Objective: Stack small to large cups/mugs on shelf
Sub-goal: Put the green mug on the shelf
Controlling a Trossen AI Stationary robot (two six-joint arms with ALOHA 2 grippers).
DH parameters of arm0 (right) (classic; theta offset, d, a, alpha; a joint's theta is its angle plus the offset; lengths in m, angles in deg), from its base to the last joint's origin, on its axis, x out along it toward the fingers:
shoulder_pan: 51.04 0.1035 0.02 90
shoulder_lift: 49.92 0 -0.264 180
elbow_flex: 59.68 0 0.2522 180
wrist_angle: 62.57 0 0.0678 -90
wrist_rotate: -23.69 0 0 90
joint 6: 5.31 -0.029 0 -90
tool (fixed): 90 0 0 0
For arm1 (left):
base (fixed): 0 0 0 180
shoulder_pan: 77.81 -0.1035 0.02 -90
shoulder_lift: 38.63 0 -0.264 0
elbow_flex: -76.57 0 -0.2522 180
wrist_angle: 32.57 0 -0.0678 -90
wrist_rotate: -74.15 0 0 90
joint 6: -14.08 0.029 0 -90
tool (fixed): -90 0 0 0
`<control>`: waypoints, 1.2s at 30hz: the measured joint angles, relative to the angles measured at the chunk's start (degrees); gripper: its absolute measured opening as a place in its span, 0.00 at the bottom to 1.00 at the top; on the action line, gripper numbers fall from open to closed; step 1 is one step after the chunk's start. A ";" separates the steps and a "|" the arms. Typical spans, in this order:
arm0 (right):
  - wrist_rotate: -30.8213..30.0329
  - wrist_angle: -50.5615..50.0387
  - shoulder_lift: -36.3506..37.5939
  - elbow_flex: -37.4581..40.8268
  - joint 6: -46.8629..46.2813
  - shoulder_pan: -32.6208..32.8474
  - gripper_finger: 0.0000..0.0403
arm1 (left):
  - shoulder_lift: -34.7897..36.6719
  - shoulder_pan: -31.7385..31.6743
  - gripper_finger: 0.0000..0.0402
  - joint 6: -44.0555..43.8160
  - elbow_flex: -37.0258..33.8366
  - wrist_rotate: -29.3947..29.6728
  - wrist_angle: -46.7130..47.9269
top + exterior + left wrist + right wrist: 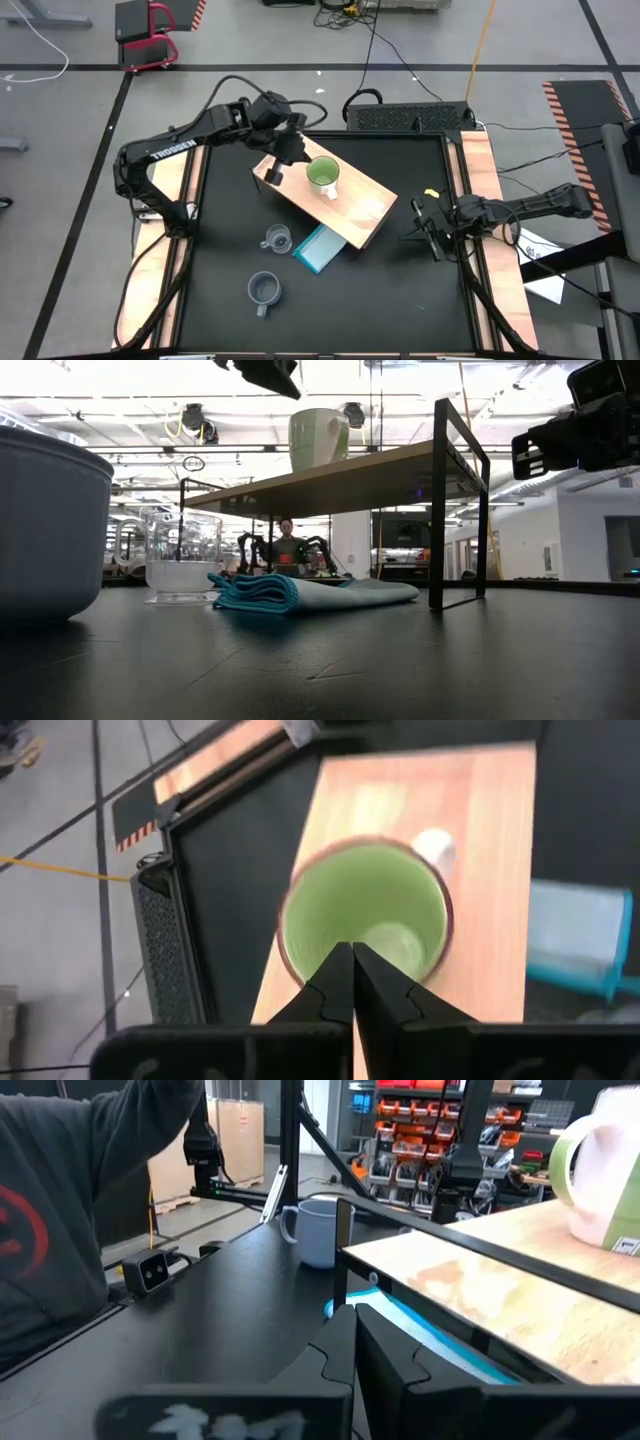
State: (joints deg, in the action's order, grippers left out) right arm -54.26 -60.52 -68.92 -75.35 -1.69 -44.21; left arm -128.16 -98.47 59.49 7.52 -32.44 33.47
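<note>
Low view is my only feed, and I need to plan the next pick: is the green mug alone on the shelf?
Observer: Yes. From above, only the green mug stands on the shelf.
Operator: Where are the other two?
Observer: Both are on the table off the shelf's long side. The glass cup is close to it and the grey-blue mug is farther out.
Operator: Is either gripper holding anything?
Observer: No. The left gripper is shut and empty above the shelf by the green mug. The right gripper waits, shut and empty, off the shelf's other end.
</note>
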 joint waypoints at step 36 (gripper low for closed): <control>0.00 1.57 -1.53 -0.02 -0.32 0.00 0.00 | -0.02 0.05 0.02 -19.79 0.00 8.03 -11.42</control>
State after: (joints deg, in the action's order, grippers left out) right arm -54.26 -58.94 -70.45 -75.37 -2.01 -44.21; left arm -128.18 -98.43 39.70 7.52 -24.41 22.06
